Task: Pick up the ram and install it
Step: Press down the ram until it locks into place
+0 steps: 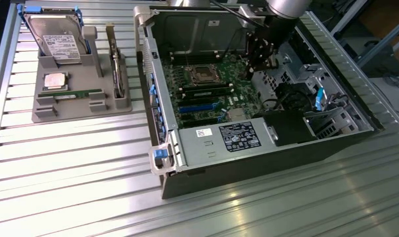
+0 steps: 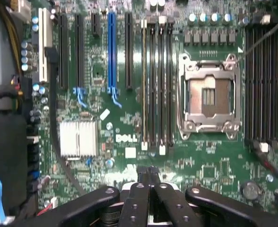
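A ram (image 1: 71,93) stick, green with a white label, stands on its long edge in the grey holder (image 1: 48,114) at the exterior view's left. Inside the open computer case (image 1: 252,163), my gripper (image 1: 260,61) hangs over the motherboard, far from that stick. In the wrist view my gripper (image 2: 148,171) is shut, its black fingers (image 2: 140,189) pressed together with nothing between them. Beyond the tips run the black memory slots (image 2: 160,85). The outermost slot holds what looks like a seated ram stick (image 2: 143,85), seen edge-on.
The holder also carries a hard drive (image 1: 58,39), a silver processor chip (image 1: 55,79) and an expansion card (image 1: 114,59). The processor socket (image 2: 210,94) stands bare beside the slots. A power supply (image 1: 232,138), cables (image 2: 54,118) and a heatsink (image 2: 78,138) crowd the case.
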Robot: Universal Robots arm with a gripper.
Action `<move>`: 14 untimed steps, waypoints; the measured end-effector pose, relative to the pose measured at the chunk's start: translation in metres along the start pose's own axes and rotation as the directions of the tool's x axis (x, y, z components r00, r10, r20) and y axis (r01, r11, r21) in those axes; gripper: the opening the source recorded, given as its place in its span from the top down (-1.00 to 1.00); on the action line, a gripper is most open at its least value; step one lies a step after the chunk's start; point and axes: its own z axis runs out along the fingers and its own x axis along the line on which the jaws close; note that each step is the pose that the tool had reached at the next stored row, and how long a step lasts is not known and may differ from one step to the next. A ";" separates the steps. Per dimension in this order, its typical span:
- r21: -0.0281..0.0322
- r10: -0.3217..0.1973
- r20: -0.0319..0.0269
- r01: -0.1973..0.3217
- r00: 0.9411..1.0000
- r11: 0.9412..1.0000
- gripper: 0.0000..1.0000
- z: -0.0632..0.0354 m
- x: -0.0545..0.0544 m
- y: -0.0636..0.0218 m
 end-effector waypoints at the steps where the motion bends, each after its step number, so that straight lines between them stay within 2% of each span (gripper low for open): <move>1: 0.000 0.000 0.000 0.000 1.000 1.000 0.79 -0.0018 0.000 -0.0052; 2: 0.000 0.000 0.000 0.000 1.000 1.000 0.79 -0.0048 0.000 -0.0081; 3: 0.000 0.000 0.000 0.000 1.000 1.000 0.79 -0.0141 0.001 -0.0092; 4: 0.000 0.000 0.000 0.000 1.000 1.000 0.79 -0.0177 0.001 -0.0090; 14: 0.000 0.000 0.000 0.000 1.000 1.000 0.79 -0.0180 0.001 -0.0091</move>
